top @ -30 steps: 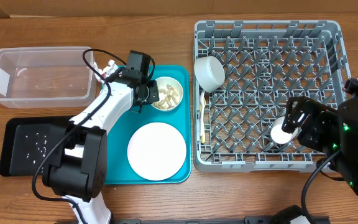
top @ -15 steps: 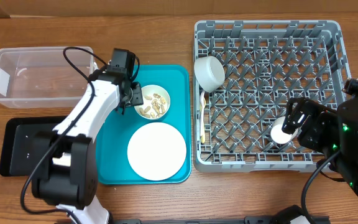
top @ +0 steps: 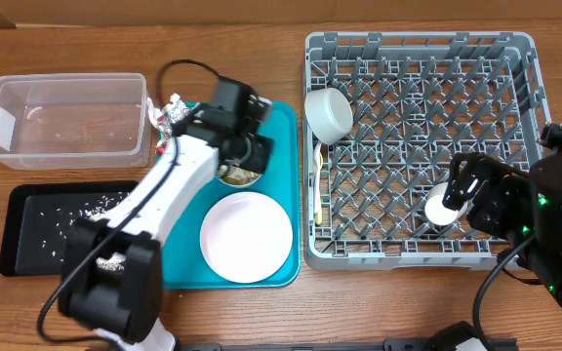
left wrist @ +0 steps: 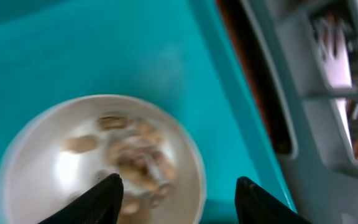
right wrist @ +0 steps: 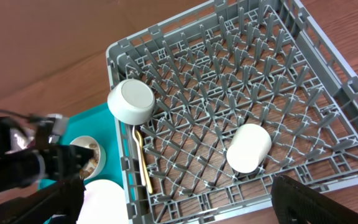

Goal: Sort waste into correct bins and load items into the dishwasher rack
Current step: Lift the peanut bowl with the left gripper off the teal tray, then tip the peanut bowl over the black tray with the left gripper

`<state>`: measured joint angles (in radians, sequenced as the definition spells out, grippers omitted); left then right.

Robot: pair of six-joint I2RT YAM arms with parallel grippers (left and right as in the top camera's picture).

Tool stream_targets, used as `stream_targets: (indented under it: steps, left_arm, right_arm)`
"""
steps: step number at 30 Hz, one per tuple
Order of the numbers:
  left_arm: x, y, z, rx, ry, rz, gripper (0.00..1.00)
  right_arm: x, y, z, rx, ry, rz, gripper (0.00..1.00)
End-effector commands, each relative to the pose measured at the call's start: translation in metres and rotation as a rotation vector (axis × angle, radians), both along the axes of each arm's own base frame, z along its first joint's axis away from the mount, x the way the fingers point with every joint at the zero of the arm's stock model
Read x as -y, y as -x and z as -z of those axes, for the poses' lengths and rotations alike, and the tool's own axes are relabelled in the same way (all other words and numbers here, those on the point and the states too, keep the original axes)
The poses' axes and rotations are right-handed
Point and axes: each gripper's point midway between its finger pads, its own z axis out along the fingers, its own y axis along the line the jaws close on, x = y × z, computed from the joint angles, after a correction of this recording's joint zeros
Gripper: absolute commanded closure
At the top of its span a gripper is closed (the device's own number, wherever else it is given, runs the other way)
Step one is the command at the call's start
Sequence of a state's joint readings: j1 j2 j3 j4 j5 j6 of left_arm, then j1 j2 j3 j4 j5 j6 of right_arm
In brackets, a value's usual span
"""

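Two robot arms work at a wooden surface (top: pixel 261 312). From overhead, the left claw (top: pixel 242 161) hangs over a small white bowl (top: pixel 234 176) on a teal tray (top: pixel 279 127), near a round white dish (top: pixel 246 237). A foil wrapper (top: pixel 169 112) lies just beside the clear tub (top: pixel 66 146). Rice grains (top: pixel 61 219) speckle the black tray (top: pixel 18 244). The grey rack (top: pixel 515 58) holds a white bowl (top: pixel 328 115), a yellow utensil (top: pixel 318 185) and a white cup (top: pixel 443 208), with the right claw (top: pixel 457 190) near the cup.

The left wrist view shows tan scraps (left wrist: pixel 135 158) in the small bowl. The claw's fingers (left wrist: pixel 107 199) are spread wide, one over the bowl's inside and one outside its rim, gripping nothing.

In the right wrist view, the claw is spread wide and empty above the rack.
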<state>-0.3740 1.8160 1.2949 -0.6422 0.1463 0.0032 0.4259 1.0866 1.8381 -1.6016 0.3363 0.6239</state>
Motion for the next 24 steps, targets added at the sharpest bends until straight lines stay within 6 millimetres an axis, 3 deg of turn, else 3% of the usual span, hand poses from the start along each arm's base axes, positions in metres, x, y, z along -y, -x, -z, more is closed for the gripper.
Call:
stream_targets:
  steps: [1, 8, 13, 15, 20, 24]
  left_arm:
    - [0.015, 0.008, 0.026, -0.040, -0.022, 0.112, 0.40]
    - [0.005, 0.005, 0.043, -0.062, -0.076, 0.052, 0.63]
    - [-0.002, 0.002, 0.043, -0.053, -0.104, 0.002, 0.96]
    - [-0.004, 0.001, 0.040, -0.052, -0.104, -0.034, 0.96]
    - [-0.003, -0.004, 0.006, -0.032, -0.075, -0.096, 0.96]
    - [-0.012, -0.005, -0.048, 0.010, -0.055, -0.190, 0.96]
  right_arm:
    - [0.002, 0.001, -0.003, 0.012, -0.003, 0.005, 0.00]
    - [0.002, 0.002, -0.002, 0.007, -0.001, 0.005, 0.00]
    - [0.002, 0.002, -0.002, 0.007, -0.001, 0.005, 0.00]
    - [0.002, 0.002, -0.002, 0.008, -0.001, 0.005, 0.00]
    - [0.002, 0.002, -0.002, 0.008, -0.001, 0.005, 0.00]
    - [0.002, 0.002, -0.002, 0.008, -0.001, 0.005, 0.00]
